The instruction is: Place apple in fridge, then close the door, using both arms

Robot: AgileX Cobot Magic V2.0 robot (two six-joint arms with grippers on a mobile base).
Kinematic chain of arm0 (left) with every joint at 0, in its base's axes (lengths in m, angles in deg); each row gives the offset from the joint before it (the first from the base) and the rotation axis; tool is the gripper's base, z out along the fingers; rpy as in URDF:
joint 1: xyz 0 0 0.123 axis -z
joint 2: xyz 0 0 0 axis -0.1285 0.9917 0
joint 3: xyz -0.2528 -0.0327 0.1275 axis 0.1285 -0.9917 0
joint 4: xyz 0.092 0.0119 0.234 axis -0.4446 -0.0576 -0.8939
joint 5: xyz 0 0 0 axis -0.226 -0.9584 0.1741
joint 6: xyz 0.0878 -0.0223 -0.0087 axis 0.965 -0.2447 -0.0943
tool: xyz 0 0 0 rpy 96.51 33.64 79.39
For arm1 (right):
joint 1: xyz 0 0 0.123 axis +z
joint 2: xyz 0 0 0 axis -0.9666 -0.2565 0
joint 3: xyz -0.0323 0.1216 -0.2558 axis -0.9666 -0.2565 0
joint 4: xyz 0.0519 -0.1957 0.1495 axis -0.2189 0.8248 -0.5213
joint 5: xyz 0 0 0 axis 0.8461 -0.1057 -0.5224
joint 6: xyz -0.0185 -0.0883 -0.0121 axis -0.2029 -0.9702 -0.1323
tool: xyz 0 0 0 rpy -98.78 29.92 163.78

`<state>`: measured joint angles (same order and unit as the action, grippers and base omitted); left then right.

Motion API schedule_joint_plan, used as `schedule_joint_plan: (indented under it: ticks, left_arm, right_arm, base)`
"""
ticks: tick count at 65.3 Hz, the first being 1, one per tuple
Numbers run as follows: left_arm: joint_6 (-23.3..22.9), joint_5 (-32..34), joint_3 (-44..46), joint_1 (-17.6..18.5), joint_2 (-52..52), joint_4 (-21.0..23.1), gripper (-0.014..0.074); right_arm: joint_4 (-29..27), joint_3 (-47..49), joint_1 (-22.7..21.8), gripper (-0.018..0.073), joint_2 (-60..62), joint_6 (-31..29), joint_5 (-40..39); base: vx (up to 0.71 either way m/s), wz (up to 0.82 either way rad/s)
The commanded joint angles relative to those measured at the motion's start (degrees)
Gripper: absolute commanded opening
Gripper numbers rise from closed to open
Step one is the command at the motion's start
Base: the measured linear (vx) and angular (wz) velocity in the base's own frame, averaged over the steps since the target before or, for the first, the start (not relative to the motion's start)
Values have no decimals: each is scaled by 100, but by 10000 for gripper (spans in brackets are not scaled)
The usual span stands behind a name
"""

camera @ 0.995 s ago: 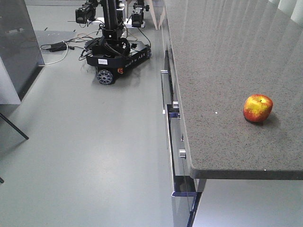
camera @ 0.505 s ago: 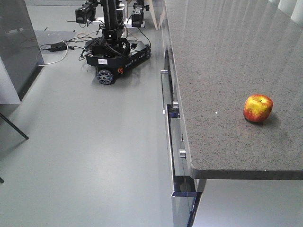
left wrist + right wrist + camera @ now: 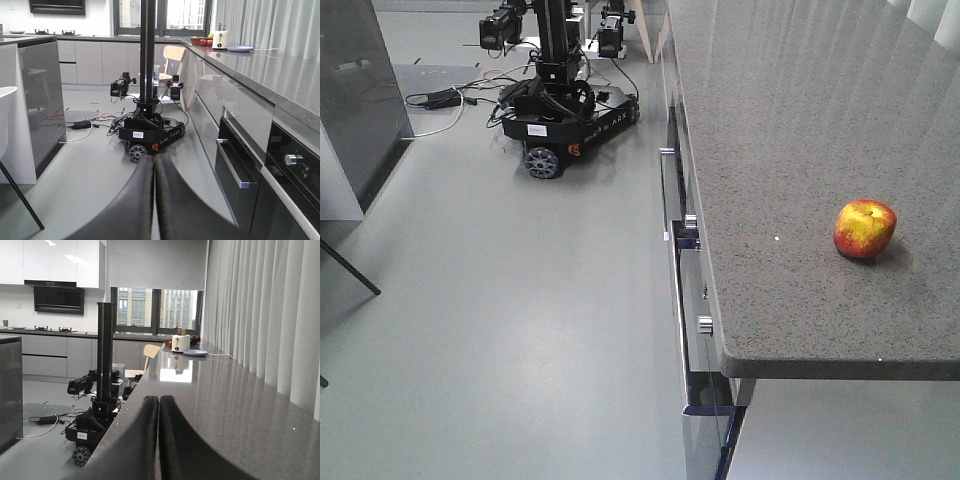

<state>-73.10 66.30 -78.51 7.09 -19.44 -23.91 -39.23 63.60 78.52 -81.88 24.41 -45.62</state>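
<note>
- The apple (image 3: 865, 229) sits on the bench (image 3: 790, 120), near its front edge, with open bench top on every side.
- Wide grey floor (image 3: 500, 330) lies left of the bench's drawer fronts.
- The left fingers (image 3: 140, 200) are pressed together, gripping nothing, held level and low beside the bench.
- The right fingers (image 3: 142, 440) are pressed together, gripping nothing, held level over the bench top.
- The bench's right side is cut off.

Honestly, nothing changes across the front view shots. The apple (image 3: 865, 229) shows no shift relative to the counter (image 3: 790, 120), and neither does the wheeled robot base (image 3: 570, 128) on the floor left of the counter.
</note>
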Motion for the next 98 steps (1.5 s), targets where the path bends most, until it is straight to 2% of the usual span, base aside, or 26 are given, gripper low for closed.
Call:
schedule_joint_plan:
  ticks: [1,16,29,58,75,84,98]
  left_arm:
    - [-26,439,-159,27,-88,44,-6]
    - [-26,439,-159,27,-88,44,-6]
    - [-26,439,-159,27,-88,44,-6]
    - [-26,439,-159,27,-88,44,-6]
    - [-26,439,-159,27,-88,44,-6]
    - [-26,439,-159,27,-88,44,-6]
    - [-26,439,-159,27,-88,44,-6]
  right_arm:
    - [12,741,9,-2,-560,-70,-100]
    - [12,2063,9,-2,-1889,-70,1091]
    - [148,2652,9,-2,-2988,-70,1651]
    - [307,2737,9,-2,-4524,-48,1711]
    - [240,2737,9,10,-4978,34,2267]
    - [148,2737,9,114,-5188,173,2499]
    - [148,2757,9,529,-5361,357,2496]
  base:
    - [0,0]
    - [0,0]
    - [0,0]
    - [0,0]
    - [0,0]
    - [0,0]
    - [0,0]
